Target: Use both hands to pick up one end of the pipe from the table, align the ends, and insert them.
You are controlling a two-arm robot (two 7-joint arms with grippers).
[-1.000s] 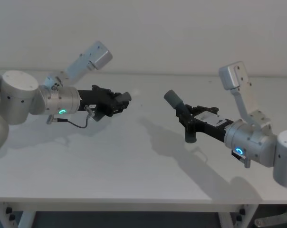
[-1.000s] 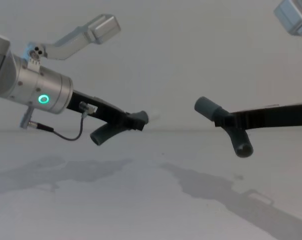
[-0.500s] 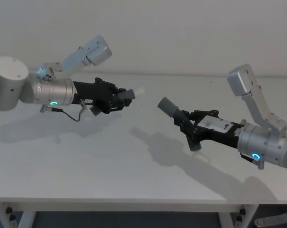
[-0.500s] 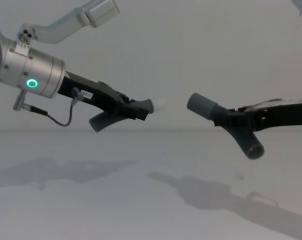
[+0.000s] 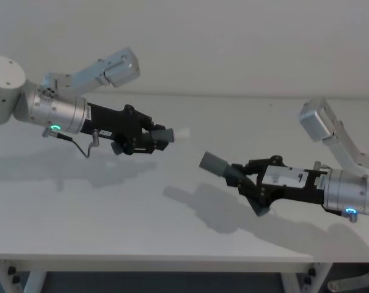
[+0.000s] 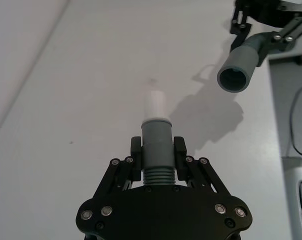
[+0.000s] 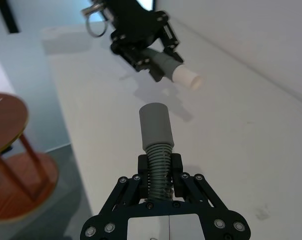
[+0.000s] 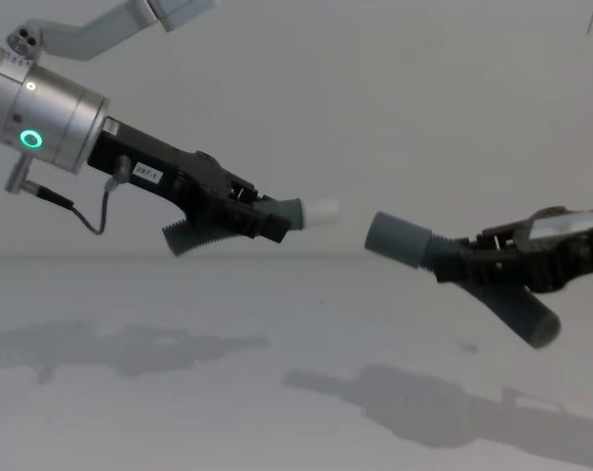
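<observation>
Left gripper (image 5: 149, 139): raised clear of the table (image 5: 111, 213), reaching in from the left, fingers clamped on the smooth grey collar of the plug piece (image 6: 156, 150) just ahead of its ribbed body. White tip (image 5: 181, 133) projecting past the fingertips, pointed toward the right, open air all round it.

Right gripper (image 5: 244, 178): also off the surface, lower and nearer the front edge in the head view. Fingers closed on the ribbed part of the bent socket piece (image 7: 157, 152) just behind the socket collar (image 5: 214, 165). Collar mouth seen hollow and round in the left wrist view, aimed up toward the white tip. Other leg of the bend slanting down past the gripper.

Gap between the ends: near, not touching. In the chest view, collar slightly lower than the tip and tilted, so not squarely in line.

Room for moving: bare white surface beneath both pieces, crossed by the arms' shadows. A band of bare table between the right gripper and the front edge. Pale wall well behind.
</observation>
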